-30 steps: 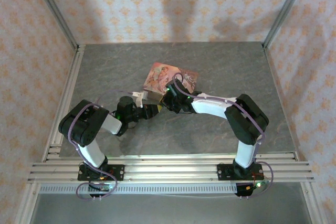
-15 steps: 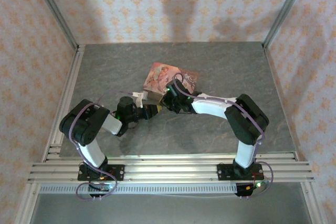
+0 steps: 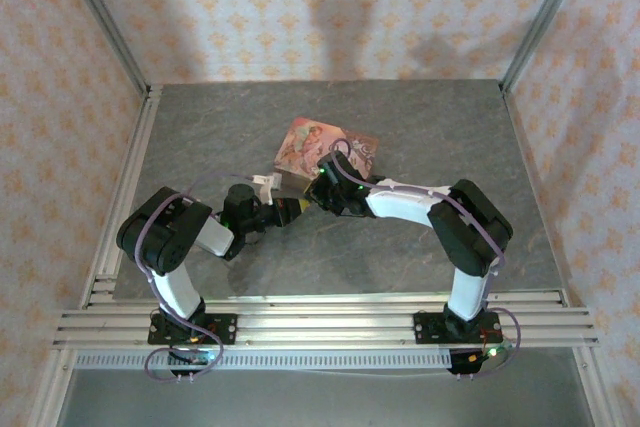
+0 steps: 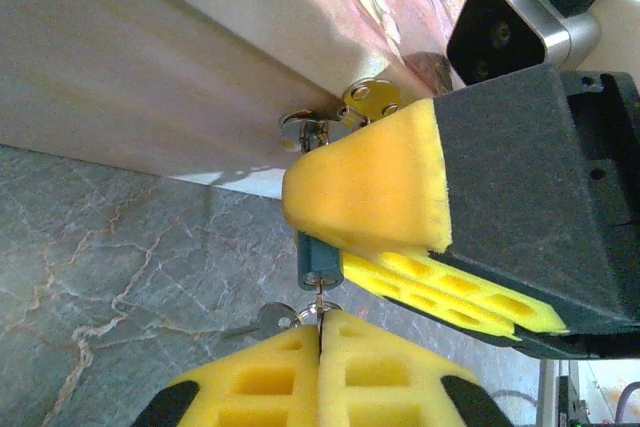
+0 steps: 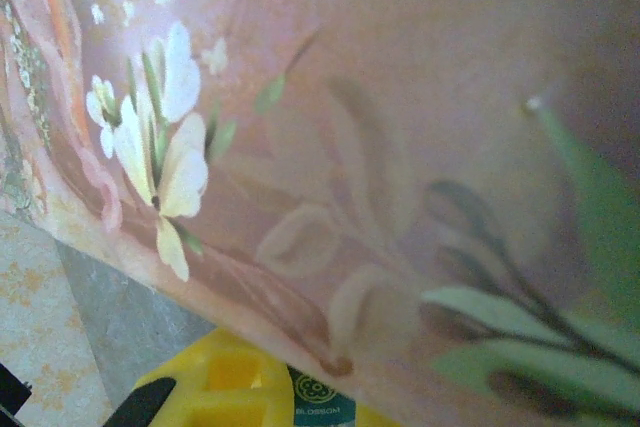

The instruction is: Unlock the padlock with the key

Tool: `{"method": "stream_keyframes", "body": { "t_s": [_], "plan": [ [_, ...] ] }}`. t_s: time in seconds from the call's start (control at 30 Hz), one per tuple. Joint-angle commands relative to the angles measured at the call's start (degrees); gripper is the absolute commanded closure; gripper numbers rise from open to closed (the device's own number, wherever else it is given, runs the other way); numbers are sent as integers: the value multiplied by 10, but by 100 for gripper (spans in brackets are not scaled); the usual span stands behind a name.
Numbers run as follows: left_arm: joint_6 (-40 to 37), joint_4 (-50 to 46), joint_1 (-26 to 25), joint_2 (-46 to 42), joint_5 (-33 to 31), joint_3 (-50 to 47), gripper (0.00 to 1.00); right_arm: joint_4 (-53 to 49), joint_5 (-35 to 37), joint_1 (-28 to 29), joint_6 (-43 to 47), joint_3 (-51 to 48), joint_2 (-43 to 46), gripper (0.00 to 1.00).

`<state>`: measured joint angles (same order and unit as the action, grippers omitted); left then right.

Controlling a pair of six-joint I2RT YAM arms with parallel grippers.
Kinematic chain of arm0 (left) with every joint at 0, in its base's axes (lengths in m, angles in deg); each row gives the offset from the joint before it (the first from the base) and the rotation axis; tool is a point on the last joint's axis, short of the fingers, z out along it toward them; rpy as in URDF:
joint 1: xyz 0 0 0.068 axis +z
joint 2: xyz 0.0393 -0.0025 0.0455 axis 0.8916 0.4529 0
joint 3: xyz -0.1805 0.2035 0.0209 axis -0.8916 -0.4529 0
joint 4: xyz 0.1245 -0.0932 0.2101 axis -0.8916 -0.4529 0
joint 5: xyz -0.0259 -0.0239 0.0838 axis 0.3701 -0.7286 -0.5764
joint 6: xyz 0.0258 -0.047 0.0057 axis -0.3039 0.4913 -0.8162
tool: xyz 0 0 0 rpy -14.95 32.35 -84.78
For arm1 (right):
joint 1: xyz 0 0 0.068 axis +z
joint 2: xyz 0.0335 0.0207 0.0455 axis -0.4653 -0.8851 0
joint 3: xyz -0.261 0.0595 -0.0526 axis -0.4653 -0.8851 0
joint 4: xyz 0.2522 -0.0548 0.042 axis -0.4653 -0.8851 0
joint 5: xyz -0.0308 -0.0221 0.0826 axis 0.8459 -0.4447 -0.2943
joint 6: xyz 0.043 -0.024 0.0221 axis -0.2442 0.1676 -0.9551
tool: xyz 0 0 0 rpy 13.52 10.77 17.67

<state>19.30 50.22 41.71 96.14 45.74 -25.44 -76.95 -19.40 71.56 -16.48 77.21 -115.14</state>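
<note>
In the left wrist view the blue padlock (image 4: 320, 262) sits just below the box's metal hasp (image 4: 345, 112). It is pinched between the yellow foam fingers (image 4: 370, 192) of my right gripper (image 4: 338, 252). My left gripper (image 4: 320, 332) is shut on the key (image 4: 321, 299), whose thin blade points up into the padlock's keyhole. A spare key (image 4: 262, 323) hangs from the ring beside it. From above, the left gripper (image 3: 290, 209) and right gripper (image 3: 318, 193) meet at the near edge of the pink floral box (image 3: 320, 145). The right wrist view catches the padlock (image 5: 322, 403) under the lid.
The floral box lid (image 5: 380, 147) looms close over the right wrist camera, with one yellow finger (image 5: 215, 387) below it. Grey marbled table (image 3: 400, 267) stretches around the arms, bounded by aluminium rails (image 3: 130, 177) and papered walls.
The left arm has edged slightly right toward the padlock; the right arm and box stay put.
</note>
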Motion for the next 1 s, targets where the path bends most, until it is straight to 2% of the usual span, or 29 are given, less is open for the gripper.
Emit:
{"method": "stream_keyframes", "body": {
  "t_s": [0.0,0.1,0.3,0.5,0.67,0.97],
  "plan": [
    [-2,14,-8,6,-4,24,83,19,-44,7,-48,-13,4,100],
    [-2,14,-8,9,-2,28,80,22,-45,8,-52,-13,3,100],
    [-7,15,-10,18,2,29,100,24,-44,8,-55,-11,1,100],
    [-64,-37,-23,1,-24,25,100,23,-47,6,-58,-3,1,100],
    [-186,-132,-69,-42,-116,25,100,-3,-56,6,-55,11,9,100],
    [-364,-177,-174,-75,-342,14,100,-51,-96,-13,-64,24,16,100]
  ]
}}
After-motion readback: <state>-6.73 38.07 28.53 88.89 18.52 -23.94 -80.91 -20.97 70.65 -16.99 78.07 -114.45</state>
